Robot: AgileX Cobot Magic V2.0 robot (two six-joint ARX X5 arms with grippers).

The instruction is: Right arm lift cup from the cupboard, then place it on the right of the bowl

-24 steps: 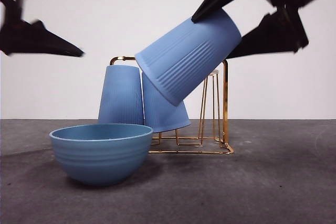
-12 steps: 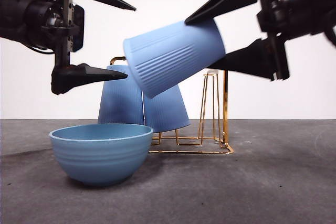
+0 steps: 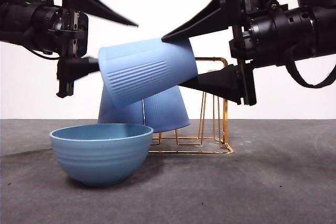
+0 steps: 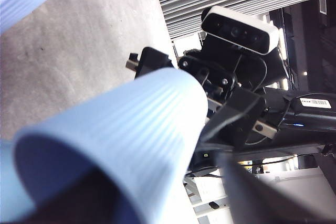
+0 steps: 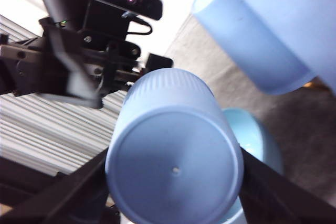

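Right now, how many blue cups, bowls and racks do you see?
Cups: 3, one held sideways in the right end effector, two upside down on the rack
Bowls: 1
Racks: 1
Total: 5

Lighting even and bright; front view sharp, wrist views soft at close range.

Front view: diffuse light from above, soft shadow under the bowl [image 3: 101,151] on the table [image 3: 273,182], no glare. Left wrist view: the cup [image 4: 113,140] blurs near the lens. Right wrist view: washed-out white background, cup base fairly sharp, jaws blurred.
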